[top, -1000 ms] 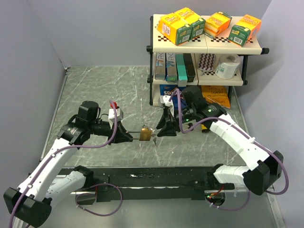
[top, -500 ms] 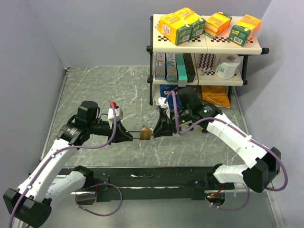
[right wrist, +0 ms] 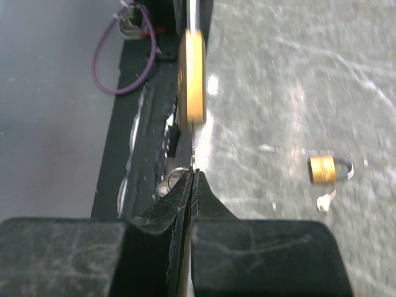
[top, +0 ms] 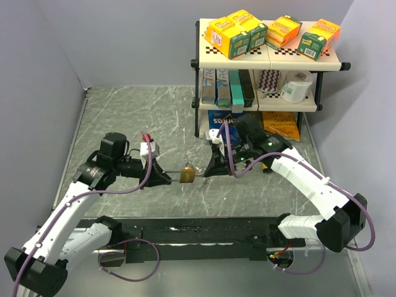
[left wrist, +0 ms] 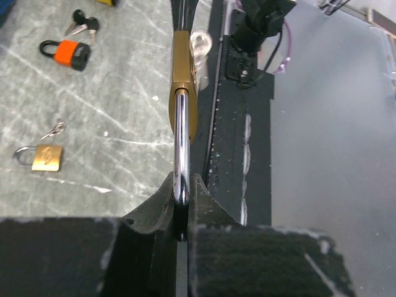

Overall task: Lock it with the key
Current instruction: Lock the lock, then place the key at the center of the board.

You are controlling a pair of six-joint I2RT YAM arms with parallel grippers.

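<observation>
A brass padlock (top: 187, 173) hangs in the air between my two arms. My left gripper (top: 167, 177) is shut on its chrome shackle (left wrist: 180, 142), and the brass body (left wrist: 184, 74) points away from it. A thin key (right wrist: 193, 148) sticks out of the bottom of the padlock (right wrist: 192, 77). The right gripper (right wrist: 193, 176) is shut on the head of that key, with the key ring (right wrist: 175, 179) showing beside the fingers. In the top view the right gripper (top: 206, 170) sits just right of the padlock.
On the table lie an orange padlock (left wrist: 68, 52) with black keys (left wrist: 83, 23), and a small brass padlock (left wrist: 40, 156) with its key (left wrist: 54, 129). A shelf rack (top: 266, 55) of boxes stands at the back right. The black base rail (top: 185, 232) runs below the padlock.
The right gripper went from open to shut, closing on the key at the padlock's bottom. The left gripper kept its grip on the shackle.
</observation>
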